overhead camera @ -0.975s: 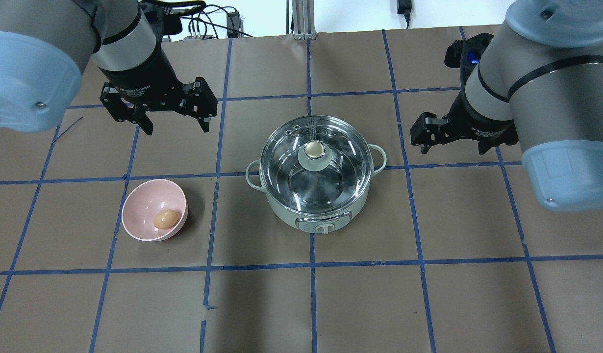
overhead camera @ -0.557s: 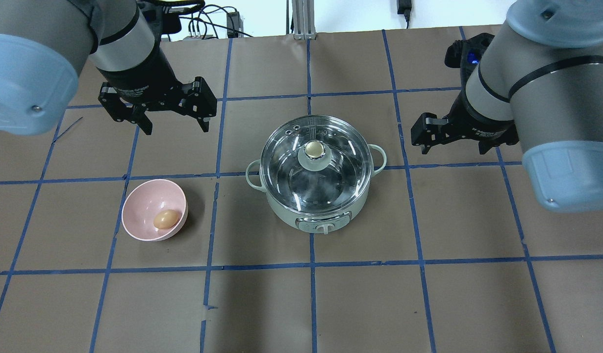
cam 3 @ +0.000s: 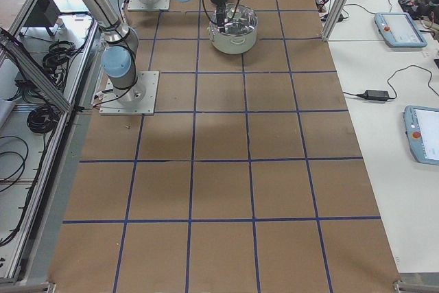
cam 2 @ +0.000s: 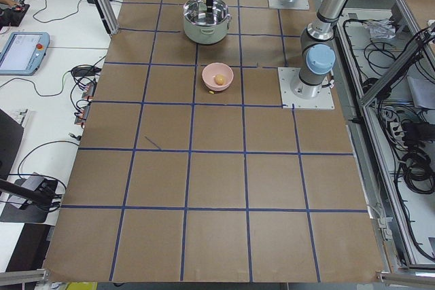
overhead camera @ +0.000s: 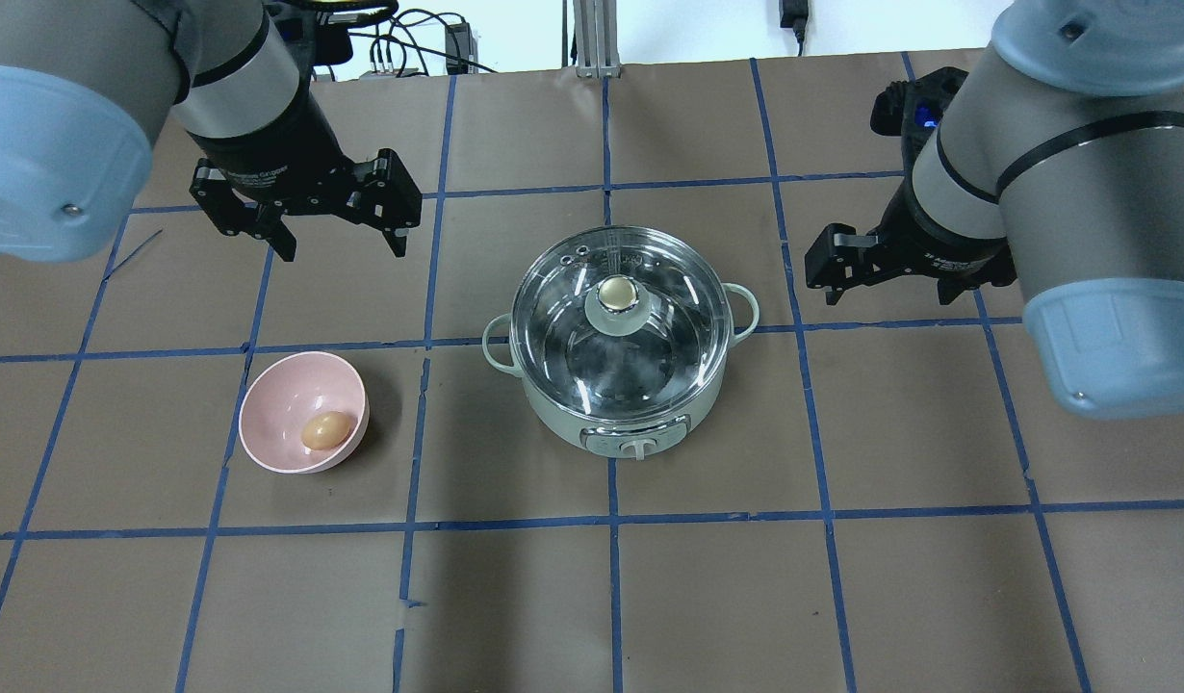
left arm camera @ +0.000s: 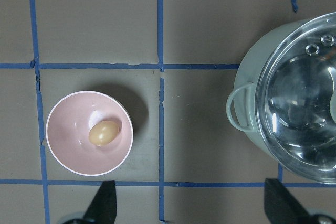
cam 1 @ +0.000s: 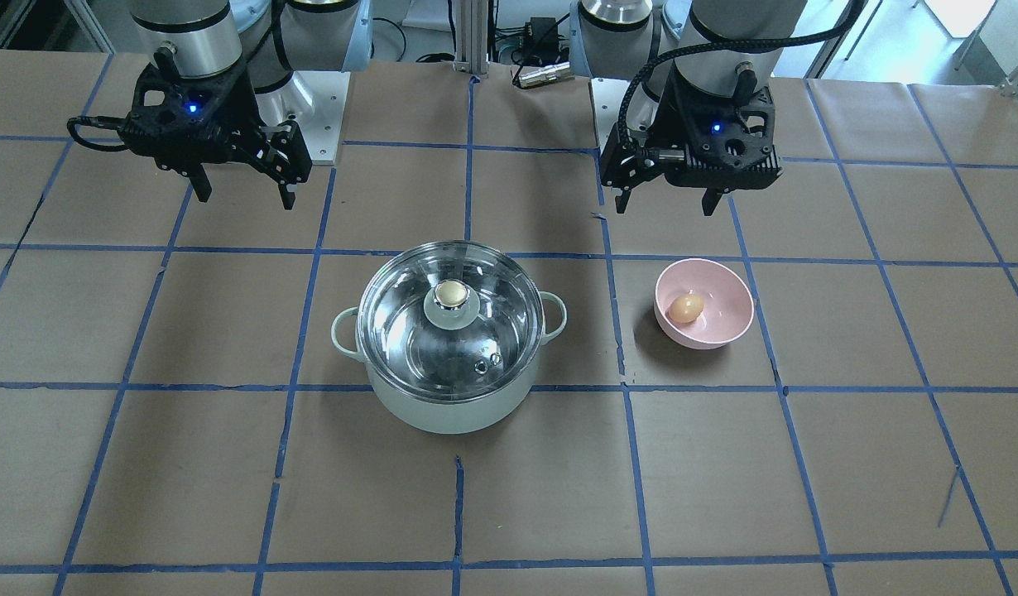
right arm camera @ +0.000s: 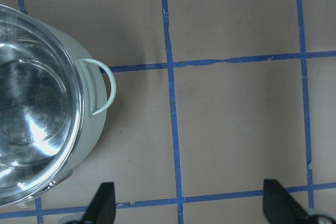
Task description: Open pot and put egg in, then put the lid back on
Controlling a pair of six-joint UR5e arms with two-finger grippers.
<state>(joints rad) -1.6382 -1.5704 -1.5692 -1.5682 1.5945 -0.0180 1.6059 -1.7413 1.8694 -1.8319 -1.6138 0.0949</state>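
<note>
The mint-green pot (overhead camera: 611, 416) stands mid-table with the glass lid (overhead camera: 674, 322) on it, golden knob (overhead camera: 613, 294) up. It also shows in the front view (cam 1: 451, 412). The tan egg (overhead camera: 324, 430) lies in a pink bowl (overhead camera: 265, 390) to the pot's left; both show in the left wrist view, the egg (left arm camera: 103, 132) and the bowl (left arm camera: 65, 124). My left gripper (overhead camera: 344, 252) is open and empty, above the table beyond the bowl. My right gripper (cam 1: 246, 199) is open and empty, right of the pot and apart from it.
Brown paper with blue tape lines covers the table (overhead camera: 746, 597). Cables and a metal post (overhead camera: 592, 38) stand at the far edge. The pot's control dial (overhead camera: 635, 449) faces the robot.
My left gripper has shifted very slightly away toward the far left. Pot, lid, bowl, egg and the right gripper have not moved.
</note>
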